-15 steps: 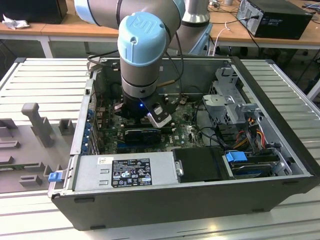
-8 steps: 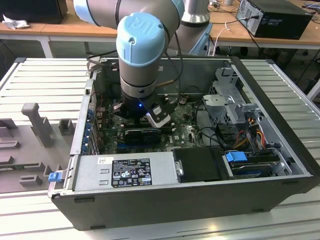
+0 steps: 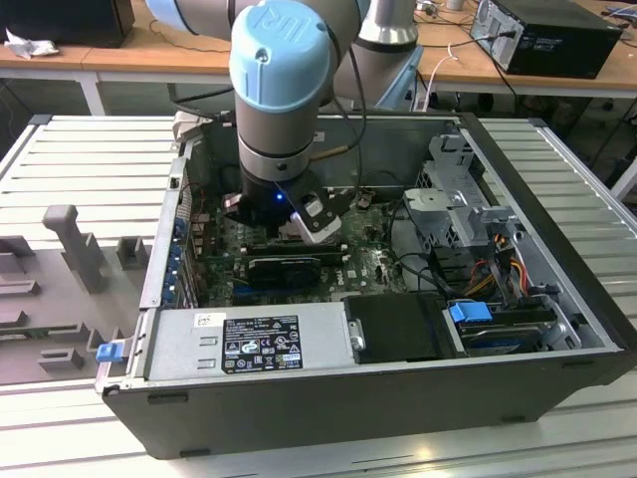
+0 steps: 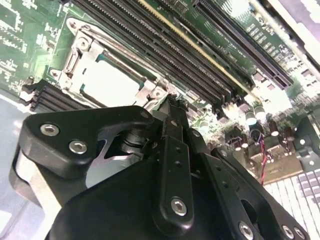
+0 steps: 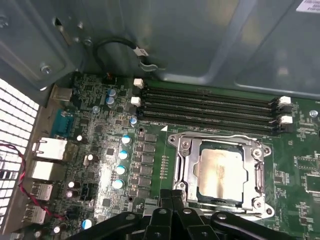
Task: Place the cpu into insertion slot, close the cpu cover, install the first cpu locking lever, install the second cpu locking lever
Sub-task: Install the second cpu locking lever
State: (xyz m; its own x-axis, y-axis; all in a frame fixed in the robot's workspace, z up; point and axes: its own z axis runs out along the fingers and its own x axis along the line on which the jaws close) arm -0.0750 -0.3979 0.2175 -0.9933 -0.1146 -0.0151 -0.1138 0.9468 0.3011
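The cpu (image 5: 221, 172) lies flat in the insertion slot (image 5: 220, 201), pale and shiny. Over it the silver cpu cover (image 5: 186, 167) is folded down, and the chip shows through its window. In the second wrist view the same cpu (image 4: 112, 82) sits inside the cover frame (image 4: 75, 55). My gripper (image 5: 172, 196) is low over the board just beside the socket's edge, its black fingers pressed together with nothing seen between them. Its tips (image 4: 172, 104) hover by one corner of the cover. In the exterior view the gripper (image 3: 289, 214) reaches down inside the open computer case.
Long black memory slots (image 5: 210, 107) run beside the socket. A black expansion card (image 3: 284, 267) lies in front of the gripper, and the power supply (image 3: 244, 344) fills the case's near side. A drive cage (image 3: 458, 209) with cables stands at the exterior view's right.
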